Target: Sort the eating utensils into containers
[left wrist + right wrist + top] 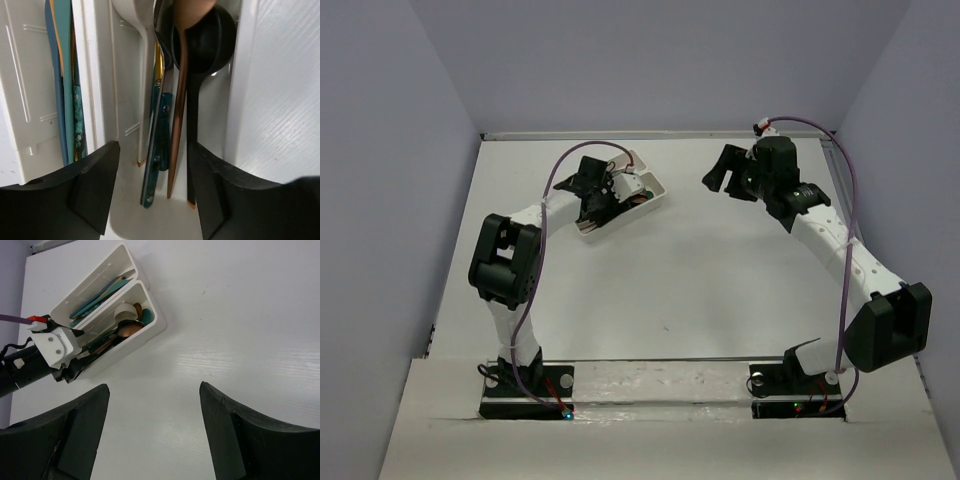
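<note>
The eating utensils lie in two white trays that sit side by side, long walls touching, at the far left of the white table. In the right wrist view the farther tray holds the flat teal and blue knives, stacked lengthwise. The nearer tray holds the spoons, their bowls gathered at one end.

Seen up close by the left wrist camera, a cream spoon lies along that tray's left wall. A black spoon lies along the right wall, and a copper spoon rests just beside the black one, partly over it. A dark teal-handled piece lies between the cream and copper handles, and a sliver of gold shows under the pile. What that gold piece is cannot be told.

The left gripper hangs low over the handle end of the spoon tray. Its black fingers are spread wide, one on either side of the handles, and they grasp nothing.

The right gripper is well apart from the trays, raised above bare table toward the far right. Its jaws are also parted and empty.
</note>
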{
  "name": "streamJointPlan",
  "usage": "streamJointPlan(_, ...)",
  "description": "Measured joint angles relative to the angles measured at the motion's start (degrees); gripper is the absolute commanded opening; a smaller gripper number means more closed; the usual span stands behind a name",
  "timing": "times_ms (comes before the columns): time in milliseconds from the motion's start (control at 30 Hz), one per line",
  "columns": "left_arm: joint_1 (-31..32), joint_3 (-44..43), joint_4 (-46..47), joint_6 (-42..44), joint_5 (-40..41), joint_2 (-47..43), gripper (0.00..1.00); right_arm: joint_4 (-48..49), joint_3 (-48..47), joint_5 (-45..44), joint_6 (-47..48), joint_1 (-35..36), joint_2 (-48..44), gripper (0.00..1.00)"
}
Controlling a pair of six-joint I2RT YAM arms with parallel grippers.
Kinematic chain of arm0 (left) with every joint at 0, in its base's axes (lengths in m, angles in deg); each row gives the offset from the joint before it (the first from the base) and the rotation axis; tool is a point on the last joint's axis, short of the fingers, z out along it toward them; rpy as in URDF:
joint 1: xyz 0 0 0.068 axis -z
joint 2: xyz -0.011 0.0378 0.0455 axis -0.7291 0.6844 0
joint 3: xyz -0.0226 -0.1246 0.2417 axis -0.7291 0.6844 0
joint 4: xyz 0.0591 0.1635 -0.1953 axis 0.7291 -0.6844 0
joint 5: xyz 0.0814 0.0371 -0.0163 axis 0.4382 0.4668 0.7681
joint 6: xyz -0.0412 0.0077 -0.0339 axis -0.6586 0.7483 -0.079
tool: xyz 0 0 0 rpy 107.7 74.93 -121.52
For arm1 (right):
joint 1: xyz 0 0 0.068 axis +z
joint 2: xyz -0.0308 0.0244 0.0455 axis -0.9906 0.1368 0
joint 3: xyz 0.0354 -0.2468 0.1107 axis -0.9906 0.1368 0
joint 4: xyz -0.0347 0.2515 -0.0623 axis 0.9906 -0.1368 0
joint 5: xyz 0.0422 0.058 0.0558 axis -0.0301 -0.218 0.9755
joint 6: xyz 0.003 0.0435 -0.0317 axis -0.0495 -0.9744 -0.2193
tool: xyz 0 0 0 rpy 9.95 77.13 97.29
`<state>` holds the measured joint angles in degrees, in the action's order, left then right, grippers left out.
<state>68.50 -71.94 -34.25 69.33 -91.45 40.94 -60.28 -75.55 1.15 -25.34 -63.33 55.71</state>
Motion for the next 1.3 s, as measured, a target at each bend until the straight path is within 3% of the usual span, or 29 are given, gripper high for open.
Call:
streamJointPlan(67,-0.07,-0.35,0.04,-0.42,0.70,0.00,0.78,-0.63,0.00,-0.46,0.44,-0.20,0.00,0.80)
streamJointPlan(200,0.00,-2.95,-1.44,-2.27,2.47,-0.02,0.80,-2.36,0.00,-0.61,1.27,-2.38,0.00,0.83)
streamJointPlan(400,-1.53,-15.78,-4.74,-8.63,5.60,-0.09,0.84,-3.85,0.26,1.95,3.56,-13.33,0.76,0.85)
streamJointPlan(533,-6.25,-26.38,-6.95,-16.35,7.15,-0.70,0.84,-4.81,0.46,3.96,4.85,-21.86,5.07,0.84)
streamJointPlan(667,-15.74,-28.02,-8.44,-23.06,9.05,-3.69,0.84,-6.67,0.76,5.05,4.96,-28.87,10.12,0.82)
streamJointPlan(833,-28.55,-15.39,-7.58,-26.38,13.64,-11.15,0.84,-8.83,-0.37,4.76,5.90,-32.24,14.32,0.75)
streamJointPlan(933,-33.16,-5.31,-7.28,-26.64,16.85,-15.82,0.85,-9.64,-2.58,4.79,6.43,-31.98,15.78,0.74)
streamJointPlan(1133,-34.18,11.54,-6.03,-26.75,17.88,-25.18,0.85,-9.68,-6.69,5.07,6.67,-31.82,17.29,0.75)
streamJointPlan(1300,-35.67,19.10,-4.90,-26.73,18.01,-30.91,0.85,-9.49,-8.22,5.51,6.73,-31.82,18.21,0.74)
